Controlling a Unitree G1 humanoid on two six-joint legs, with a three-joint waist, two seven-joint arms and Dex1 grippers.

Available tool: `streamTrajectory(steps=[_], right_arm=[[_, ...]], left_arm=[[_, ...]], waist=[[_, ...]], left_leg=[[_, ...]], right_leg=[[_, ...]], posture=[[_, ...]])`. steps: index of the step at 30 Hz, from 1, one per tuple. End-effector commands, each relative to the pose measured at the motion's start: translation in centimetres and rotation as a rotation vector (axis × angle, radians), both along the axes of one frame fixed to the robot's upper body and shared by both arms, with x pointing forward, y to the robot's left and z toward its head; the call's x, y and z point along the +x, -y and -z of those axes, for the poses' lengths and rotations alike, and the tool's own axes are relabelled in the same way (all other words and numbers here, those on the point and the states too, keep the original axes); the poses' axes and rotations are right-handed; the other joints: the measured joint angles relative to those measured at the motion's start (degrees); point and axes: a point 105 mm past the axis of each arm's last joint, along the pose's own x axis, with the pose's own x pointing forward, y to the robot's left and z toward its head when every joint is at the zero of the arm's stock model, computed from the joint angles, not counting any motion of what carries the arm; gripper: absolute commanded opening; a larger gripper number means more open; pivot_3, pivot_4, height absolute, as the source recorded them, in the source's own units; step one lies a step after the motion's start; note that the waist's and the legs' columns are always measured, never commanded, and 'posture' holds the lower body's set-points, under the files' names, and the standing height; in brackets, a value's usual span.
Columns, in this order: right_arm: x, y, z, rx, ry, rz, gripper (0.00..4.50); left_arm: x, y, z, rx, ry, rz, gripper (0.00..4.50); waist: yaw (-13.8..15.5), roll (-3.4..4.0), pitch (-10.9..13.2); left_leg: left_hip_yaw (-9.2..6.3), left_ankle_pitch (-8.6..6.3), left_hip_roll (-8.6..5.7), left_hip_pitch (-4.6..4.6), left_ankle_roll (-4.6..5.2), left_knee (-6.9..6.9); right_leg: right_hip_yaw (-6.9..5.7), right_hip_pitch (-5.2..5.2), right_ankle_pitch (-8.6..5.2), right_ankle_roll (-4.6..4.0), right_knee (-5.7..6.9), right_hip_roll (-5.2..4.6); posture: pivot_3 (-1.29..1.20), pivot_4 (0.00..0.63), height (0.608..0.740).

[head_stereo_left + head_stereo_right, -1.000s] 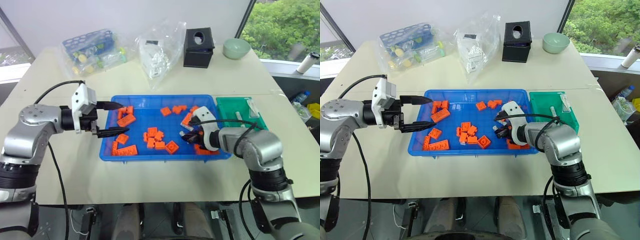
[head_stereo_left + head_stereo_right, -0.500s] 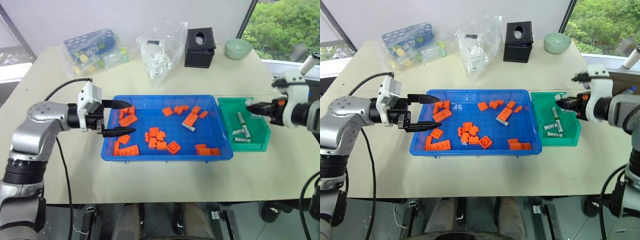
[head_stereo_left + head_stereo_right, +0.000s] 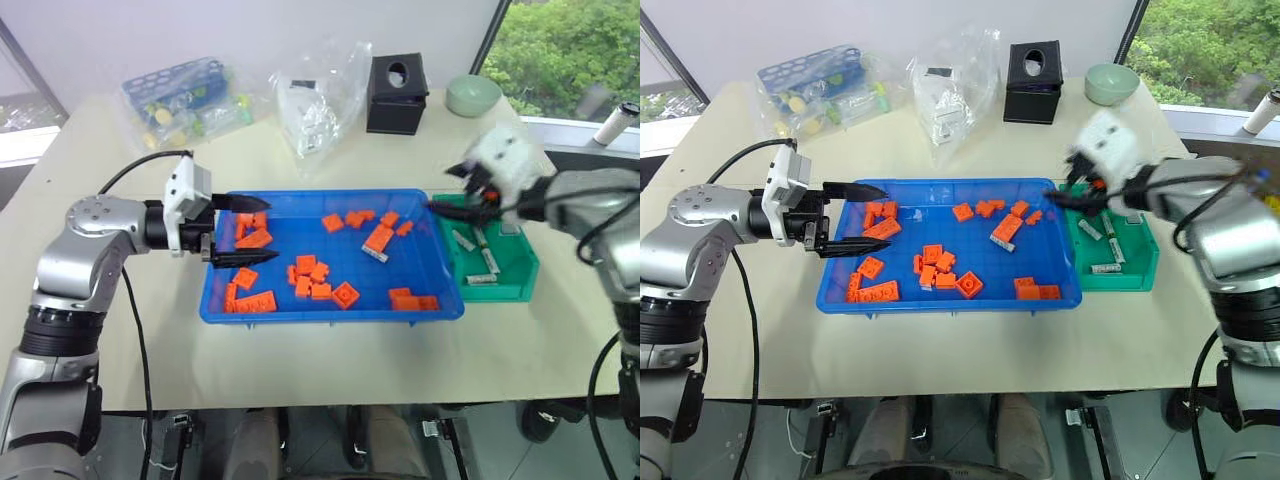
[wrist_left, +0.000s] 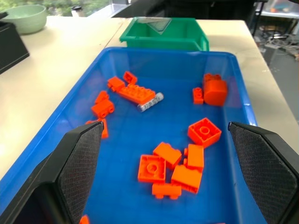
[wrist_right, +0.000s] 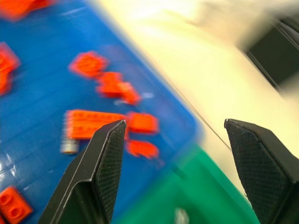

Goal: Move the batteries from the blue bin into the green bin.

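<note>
1 battery (image 3: 375, 255) lies in the blue bin (image 3: 330, 305), toward its far right corner, touching the near end of a long orange brick (image 3: 379, 238); in the left wrist view it is a small silver cylinder (image 4: 150, 101) beside that brick. More batteries (image 3: 484, 262) lie in the green bin (image 3: 500, 292), which stands just beside the blue bin's right edge, near the right edge of the table (image 3: 300, 365); at least 4 cells can be made out there, lying loosely on the floor of the bin. Orange bricks (image 3: 312, 277) are scattered across the blue bin, with a cluster near the middle, some along the left wall and 2 near the near right corner (image 3: 413, 299). The right gripper (image 3: 452, 207) hangs above the far left corner of the green bin, blurred, its jaws spread wide with nothing between them, as the right wrist view shows. The left gripper (image 3: 247, 230) hovers over the left edge of the blue bin, pointing across it, its jaws spread and empty. At the far edge of the table stand a black box (image 3: 397, 96) with a round hole in its top, a pale green bowl (image 3: 473, 96), a clear plastic bag (image 3: 318, 105) and a blue perforated basket in a bag (image 3: 185, 95) near the far left corner.
</note>
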Motion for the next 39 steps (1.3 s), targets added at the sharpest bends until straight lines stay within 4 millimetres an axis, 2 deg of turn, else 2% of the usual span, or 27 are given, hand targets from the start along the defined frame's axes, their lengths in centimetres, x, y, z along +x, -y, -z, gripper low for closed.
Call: streamTrajectory(steps=[1, 10, 18, 22, 25, 30, 33, 35, 39], right_arm=[[0.4, -1.3, 1.4, -0.187, 0.112, -0.144, 3.44], [2.7, -1.7, 4.5, -0.378, 0.193, -0.266, 3.44], [2.9, -2.3, 7.5, -0.411, 0.199, -0.320, 3.44], [3.1, -2.7, 8.4, -0.402, 0.219, -0.329, 3.44], [3.3, -2.7, 8.6, -0.395, 0.229, -0.320, 2.65], [3.9, -2.2, 8.3, -0.385, 0.265, -0.264, 0.09], [3.9, -2.9, 7.6, -0.360, 0.299, -0.266, 0.09], [4.0, -4.1, 6.7, -0.331, 0.339, -0.272, 0.09], [3.4, -10.4, 4.0, -0.121, 0.377, -0.320, 0.09]], left_arm=[[-0.6, -0.1, -1.0, 0.002, 0.054, -0.005, 4.50], [-1.3, -0.9, -1.3, 0.004, 0.061, -0.057, 4.50], [-1.5, -1.2, -1.7, 0.001, 0.071, -0.081, 4.50], [-1.2, -1.3, -1.9, -0.003, 0.077, -0.087, 4.50], [-1.2, -1.2, -2.0, -0.005, 0.080, -0.087, 4.50], [-0.9, -1.0, -2.2, -0.009, 0.087, -0.085, 4.50], [-0.8, -1.0, -2.3, -0.010, 0.089, -0.085, 4.50], [-0.8, -1.0, -2.3, -0.010, 0.090, -0.084, 4.50], [-0.6, -0.9, -2.3, -0.012, 0.090, -0.082, 4.50]], waist=[[-0.07, 0.00, 0.01], [-0.34, -0.01, 0.01], [-0.13, -0.02, 0.01], [-0.16, -0.04, 0.00], [-0.16, -0.03, 0.00], [-0.09, -0.04, 0.00], [-0.14, -0.04, 0.00], [-0.21, -0.04, 0.00], [-0.75, -0.04, 0.00]], left_leg=[[0.01, 0.00, -0.02, -0.01, 0.00, 0.02], [0.06, 0.01, 0.00, 0.06, -0.01, 0.04], [0.05, 0.02, 0.00, 0.06, -0.03, 0.07], [0.03, 0.02, 0.00, 0.09, -0.03, 0.08], [0.03, 0.02, 0.00, 0.11, -0.04, 0.08], [0.02, 0.03, -0.01, 0.10, -0.04, 0.10], [0.02, 0.03, -0.01, 0.13, -0.04, 0.09], [0.02, 0.03, -0.01, 0.13, -0.04, 0.09], [0.02, 0.03, 0.03, 0.14, -0.05, 0.08]], right_leg=[[0.01, 0.00, 0.00, 0.00, -0.01, -0.02], [0.01, 0.01, 0.00, 0.01, 0.03, -0.02], [0.01, 0.04, 0.01, 0.00, 0.06, -0.02], [0.00, 0.09, 0.01, 0.00, 0.05, -0.01], [0.00, 0.10, 0.01, 0.00, 0.06, -0.01], [0.00, 0.12, 0.01, 0.00, 0.06, -0.01], [0.00, 0.14, 0.01, 0.00, 0.06, -0.01], [0.00, 0.14, 0.01, 0.01, 0.07, -0.01], [0.01, 0.10, 0.01, 0.01, 0.14, 0.04]], posture=[[0.00, 0.150, 0.736], [0.00, 0.150, 0.736], [0.00, 0.150, 0.736], [0.00, 0.150, 0.736], [0.00, 0.150, 0.736], [0.00, 0.150, 0.736], [0.00, 0.150, 0.736], [0.00, 0.150, 0.736], [0.00, 0.150, 0.736]])
